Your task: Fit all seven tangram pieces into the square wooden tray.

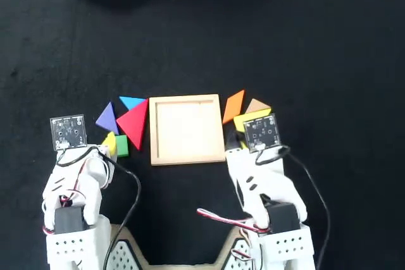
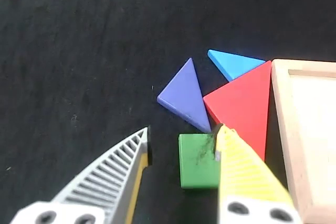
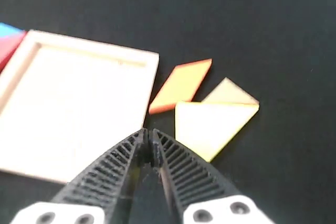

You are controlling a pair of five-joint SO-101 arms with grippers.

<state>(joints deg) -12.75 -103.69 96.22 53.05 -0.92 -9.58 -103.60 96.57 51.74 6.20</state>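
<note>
1. I'm seeing the tray [image 1: 186, 159] sitting empty mid-table: zero of seven placed.
2. Left gripper [image 2: 182, 129] is hanging open over the green square [image 2: 197, 163]; red triangle [image 2: 241, 103], purple triangle [image 2: 184, 95] and blue triangle [image 2: 233, 64] are lying just beside.
3. Right gripper [image 3: 148, 132] is sitting closed on nothing, near the orange parallelogram [image 3: 181, 85], yellow triangle [image 3: 210, 121] and tan triangle [image 3: 228, 92].

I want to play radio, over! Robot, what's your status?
Left gripper open at green square. Right gripper shut, holding nothing. All seven pieces outside tray. Red triangle against tray's side.
</note>
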